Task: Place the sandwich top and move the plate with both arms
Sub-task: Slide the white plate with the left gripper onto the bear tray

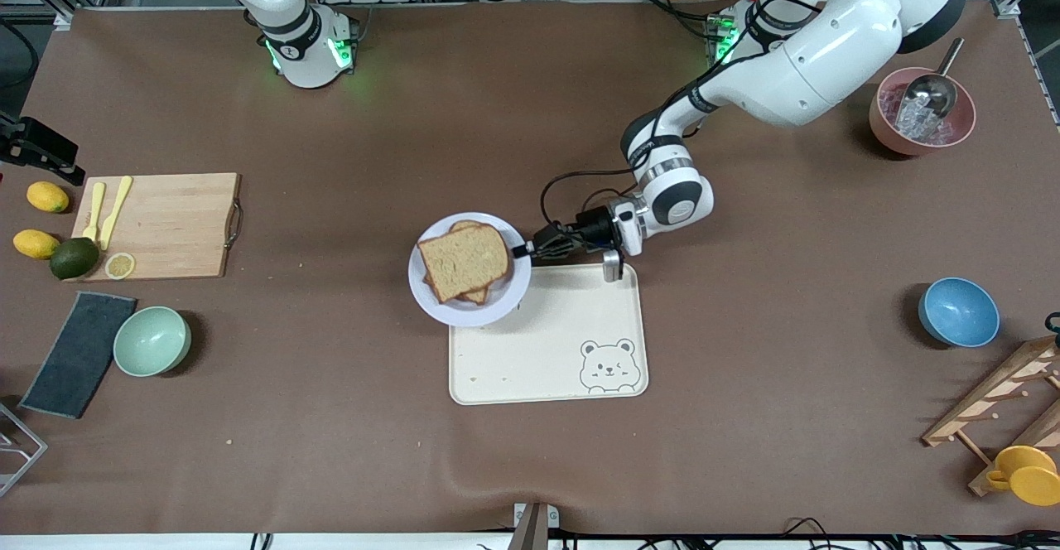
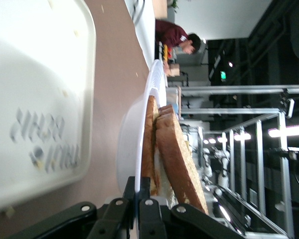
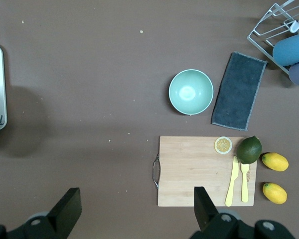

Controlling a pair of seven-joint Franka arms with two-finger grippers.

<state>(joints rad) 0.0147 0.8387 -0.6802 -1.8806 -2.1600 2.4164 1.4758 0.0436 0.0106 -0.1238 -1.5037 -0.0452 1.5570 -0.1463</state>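
The left gripper (image 1: 524, 249), closed on the plate (image 1: 506, 301) rim over the tray (image 1: 546, 351) corner, may let the top slice (image 1: 464, 260) slide off; the right gripper (image 3: 134, 211) waits open, high over the table.

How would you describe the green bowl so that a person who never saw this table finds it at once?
Start at the wooden cutting board toward the right arm's end of the table. Nearer the front camera than it, the green bowl sits beside a dark cloth. It is pale mint and empty, unlike the blue bowl and the ice-filled pink one.
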